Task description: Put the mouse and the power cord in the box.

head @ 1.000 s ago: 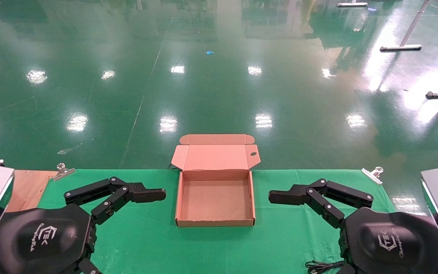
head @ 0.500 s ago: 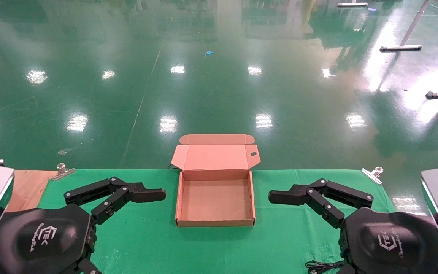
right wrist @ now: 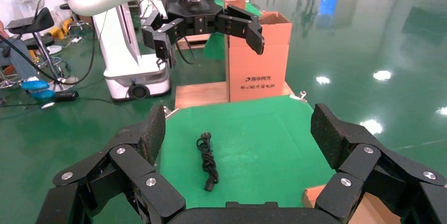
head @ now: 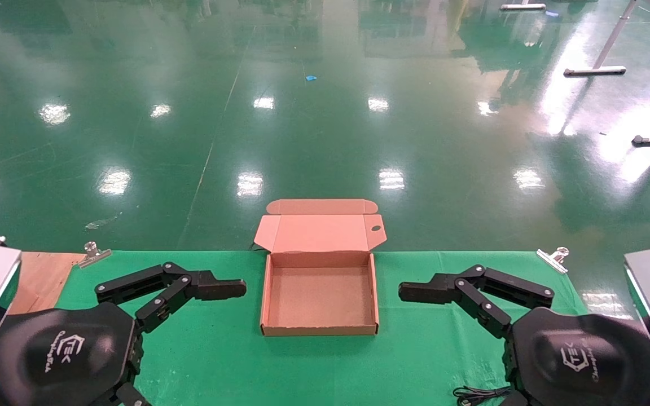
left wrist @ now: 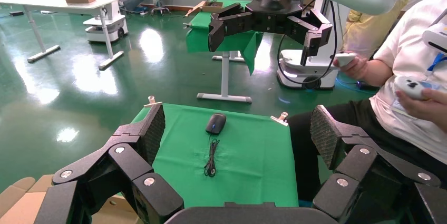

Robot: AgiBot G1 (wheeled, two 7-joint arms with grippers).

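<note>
The brown cardboard box (head: pixel 319 329) sits open in the middle of the green cloth, its lid (head: pixel 319 232) folded back and its inside bare. The black mouse (left wrist: pixel 215 123) lies on the cloth to the box's right, its thin cable (left wrist: pixel 211 157) bundled beside it; the head view shows only a bit of that cable (head: pixel 480 393). The looped power cord (right wrist: pixel 207 161) lies to the box's left. My left gripper (left wrist: pixel 238 132) hovers left of the box, open and holding nothing. My right gripper (right wrist: pixel 240 132) hovers right of it, open as well.
A tall cardboard carton (right wrist: pixel 258 60) stands on a wooden board (head: pixel 40 276) at the table's left end. Metal clips (head: pixel 92 252) (head: pixel 553 256) pin the cloth's far corners. A seated person (left wrist: pixel 411 76) holds controllers beyond the right end.
</note>
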